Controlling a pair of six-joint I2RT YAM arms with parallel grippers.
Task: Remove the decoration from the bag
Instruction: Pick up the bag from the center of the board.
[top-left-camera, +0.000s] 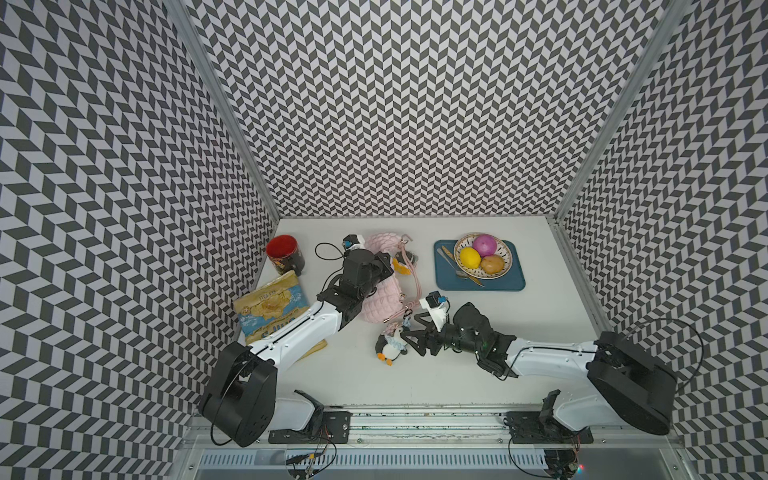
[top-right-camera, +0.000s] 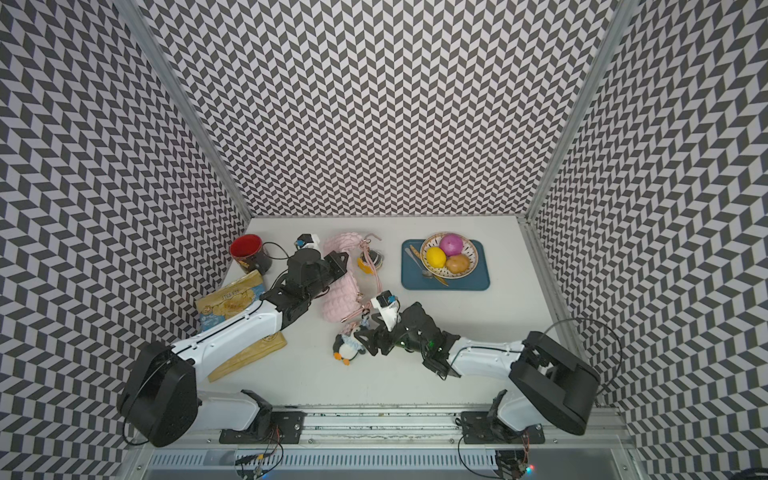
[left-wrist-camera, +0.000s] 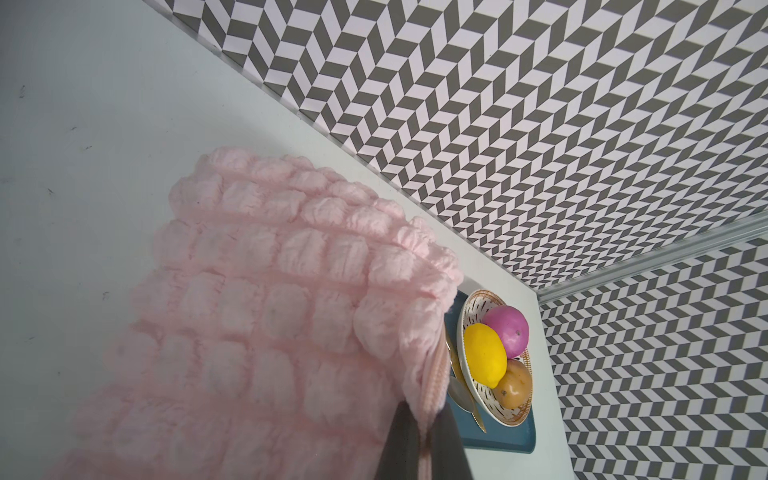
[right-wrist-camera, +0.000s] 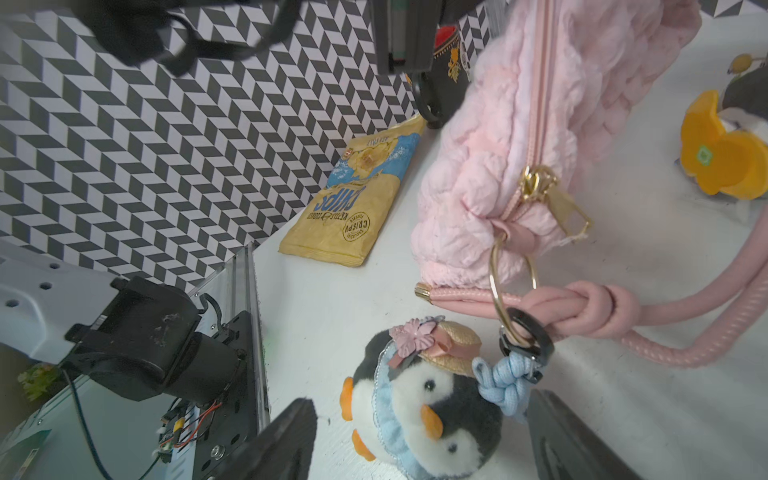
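White tabletop (top-left-camera: 457, 365) ringed by black-and-white chevron walls (top-left-camera: 415, 104): both robot arms reach toward the middle, where the pale-pink quilted bag (top-left-camera: 380, 299) lies. The left arm (top-left-camera: 291, 332) stretches diagonally from its near base across a chips packet (top-left-camera: 270, 307), its wrist bent down over the bag's far half. Seen from the left wrist, the left gripper (left-wrist-camera: 424, 409) is pinched tight on the bag's zipper edge, with the puffy fabric bunched beside the fingers. The right arm (top-left-camera: 548, 357) extends low from the opposite side, its wrist level with the table. The right gripper (top-left-camera: 409, 336) stands wide, its jaws on either side of the penguin plush decoration (right-wrist-camera: 419, 399); the pictures show no firm contact. The penguin lies on the table just in front of the bag's near end, joined to it by a blue knotted cord (right-wrist-camera: 503, 386), a black clasp ring (right-wrist-camera: 528, 332) and a gold ring (right-wrist-camera: 513, 282) at the zipper's end, next to the knotted pink straps (right-wrist-camera: 685, 316). A red mug (top-left-camera: 284, 253) sits in the far corner, and a blue tray (top-left-camera: 515, 282) holds a fruit bowl (top-left-camera: 505, 249), well apart from both grippers.
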